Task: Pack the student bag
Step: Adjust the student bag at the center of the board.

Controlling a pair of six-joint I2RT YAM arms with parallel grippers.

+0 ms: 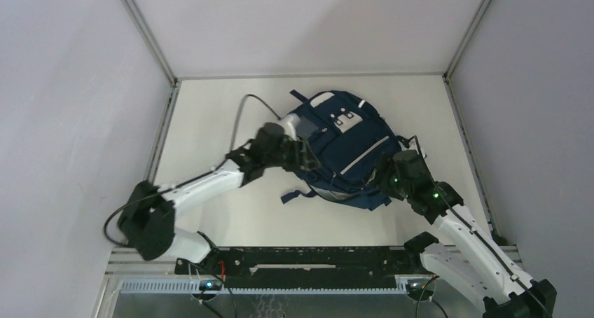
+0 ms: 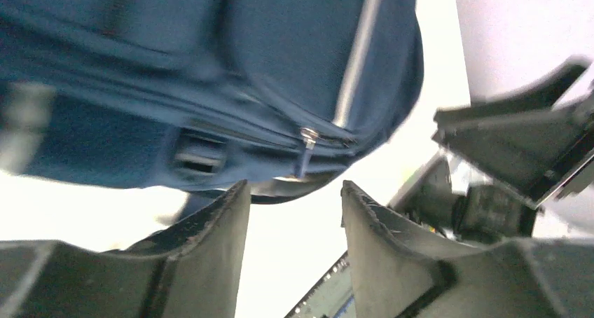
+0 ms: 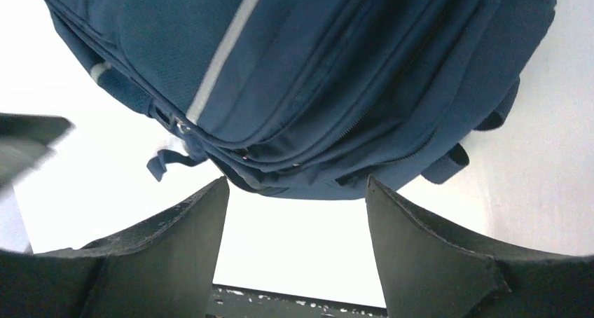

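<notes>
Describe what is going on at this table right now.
Two robot arms are working at a navy bag lying on the table. The left gripper sits at the bag's left edge, jaws apart and empty, a zip pull just ahead of it. The right gripper faces the bag's near right corner, jaws wide, holding nothing. No items to pack are in view.

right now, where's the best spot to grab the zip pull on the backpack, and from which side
Take the blue fabric tab of the zip pull, not the small metal slider above it. The tab seems to dangle against the side of the backpack, so it likely gives the most to pinch. Come from the left claw's side: it faces the tab with jaws apart.
</notes>
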